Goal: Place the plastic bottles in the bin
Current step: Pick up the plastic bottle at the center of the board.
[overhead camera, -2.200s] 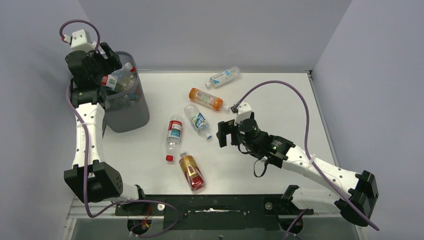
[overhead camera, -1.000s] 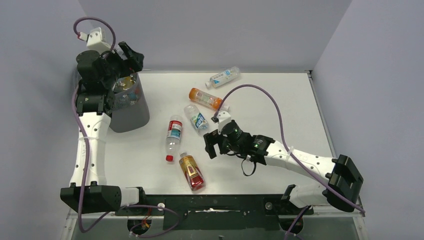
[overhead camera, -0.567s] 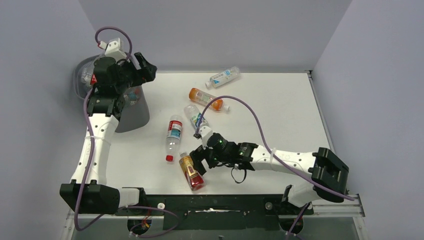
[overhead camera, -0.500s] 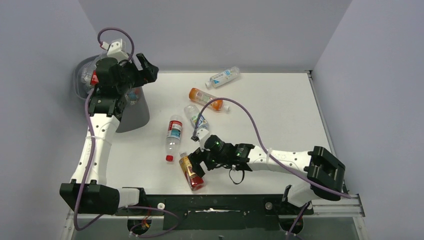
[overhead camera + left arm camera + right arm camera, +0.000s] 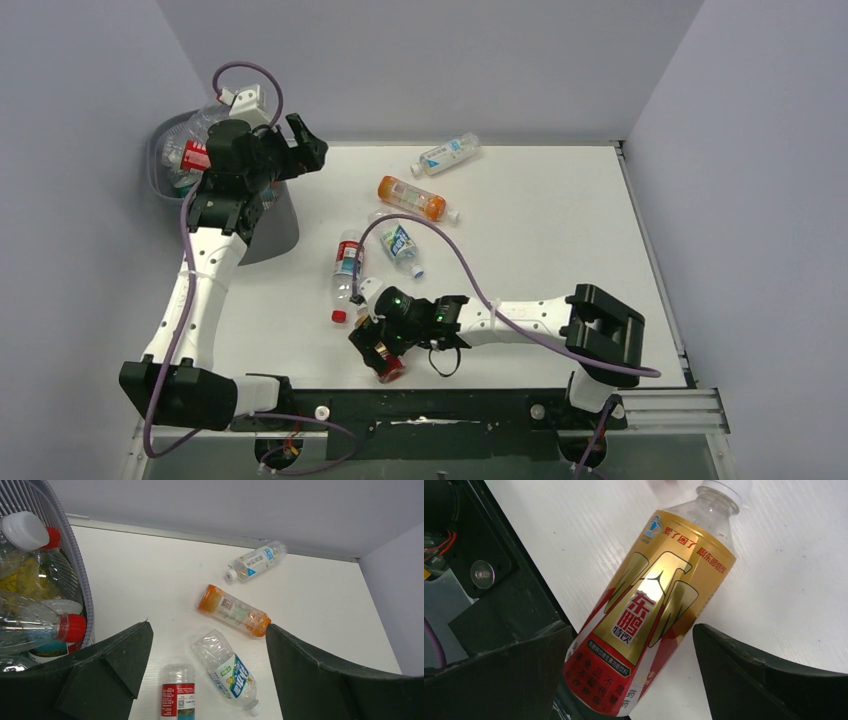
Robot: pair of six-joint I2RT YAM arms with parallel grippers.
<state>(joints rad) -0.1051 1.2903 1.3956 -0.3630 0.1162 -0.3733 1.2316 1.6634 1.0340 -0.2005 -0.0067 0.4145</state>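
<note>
A gold-and-red bottle (image 5: pixel 654 615) lies at the table's near edge, base toward the black rail. My right gripper (image 5: pixel 631 627) is open and straddles its lower half; in the top view the right gripper (image 5: pixel 375 345) covers most of this bottle (image 5: pixel 390 370). The bin (image 5: pixel 275 225) stands at the far left with several bottles (image 5: pixel 30 580) inside. My left gripper (image 5: pixel 310 148) hangs open and empty just right of the bin's rim (image 5: pixel 75 570). Loose on the table are a red-labelled bottle (image 5: pixel 347 275), a clear blue-green one (image 5: pixel 395 240), an orange one (image 5: pixel 412 197) and a far clear one (image 5: pixel 445 153).
The black base rail (image 5: pixel 489 580) runs right beside the gold bottle's base. Grey walls close the table at the back and right. The right arm's purple cable (image 5: pixel 450 250) arcs over the middle of the table.
My right gripper has travelled left and toward the near edge, coming down around the gold-and-red bottle. My left gripper has swung right, off the bin's opening. Both stayed open.
</note>
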